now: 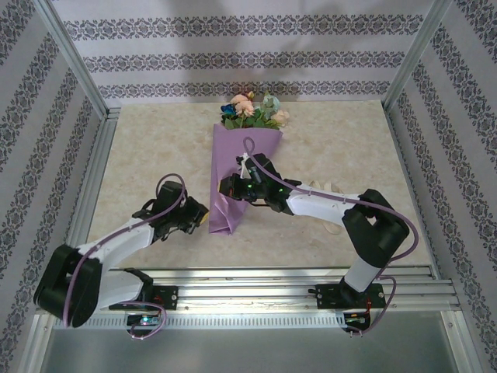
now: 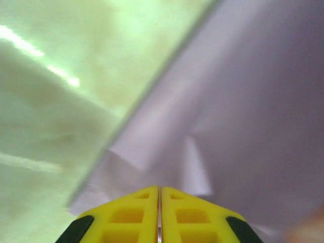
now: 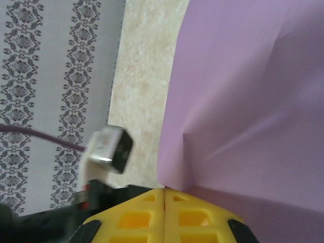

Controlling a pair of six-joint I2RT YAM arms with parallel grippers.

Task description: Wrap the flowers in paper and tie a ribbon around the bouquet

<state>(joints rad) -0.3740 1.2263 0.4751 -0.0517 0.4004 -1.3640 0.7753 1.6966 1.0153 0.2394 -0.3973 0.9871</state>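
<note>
The bouquet lies on the table as a narrow lilac paper (image 1: pixel 235 155) cone, its narrow end towards me. The flowers (image 1: pixel 252 109) show at its far, wide end. My right gripper (image 1: pixel 225 186) reaches in from the right over the cone's middle. In the right wrist view it (image 3: pixel 164 190) is shut on the paper (image 3: pixel 243 101), pinching a raised edge. My left gripper (image 1: pixel 203 215) sits by the cone's lower left edge. It (image 2: pixel 159 188) is shut, and the paper (image 2: pixel 243 101) lies blurred just beyond its tips. The ribbon (image 1: pixel 320 186) lies partly hidden behind the right forearm.
The marble-patterned table (image 1: pixel 155 148) is walled by patterned panels and metal posts (image 1: pixel 74 54). Aluminium rails (image 1: pixel 256 280) run along the near edge. The left arm's wrist camera (image 3: pixel 108 150) shows close to my right gripper's tips.
</note>
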